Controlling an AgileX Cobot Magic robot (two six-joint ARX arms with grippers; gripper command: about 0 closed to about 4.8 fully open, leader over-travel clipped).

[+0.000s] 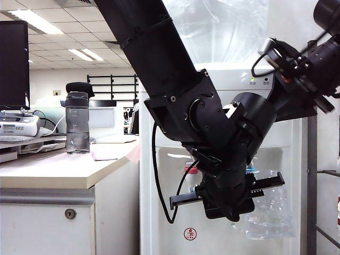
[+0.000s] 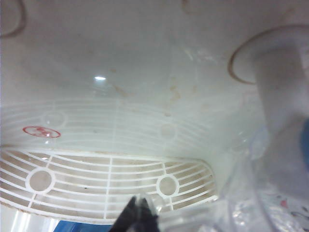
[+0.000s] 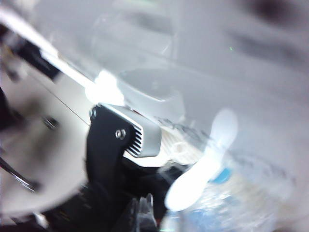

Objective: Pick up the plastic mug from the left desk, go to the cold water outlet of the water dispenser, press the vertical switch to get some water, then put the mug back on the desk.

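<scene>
My left gripper (image 2: 141, 209) reaches into the recess of the water dispenser (image 1: 159, 223) and is shut on the thin handle of the clear plastic mug (image 1: 268, 210). The mug hangs above the drip grid (image 2: 111, 176), under the cold water outlet (image 1: 253, 171) with its blue collar. The right wrist view is blurred. In it the white vertical switch (image 3: 203, 164) stands over the blue collar (image 3: 222, 175), with my right gripper (image 3: 145, 209) shut, empty and a short way from it. Whether water is in the mug I cannot tell. The left desk (image 1: 53, 170) stands at the left.
A black-lidded bottle (image 1: 77, 119) and papers sit on the desk. The red-collared tap (image 1: 191, 171) is left of the blue one. My left arm (image 1: 159, 58) crosses the middle of the exterior view, and my right arm (image 1: 300, 71) hangs at the upper right.
</scene>
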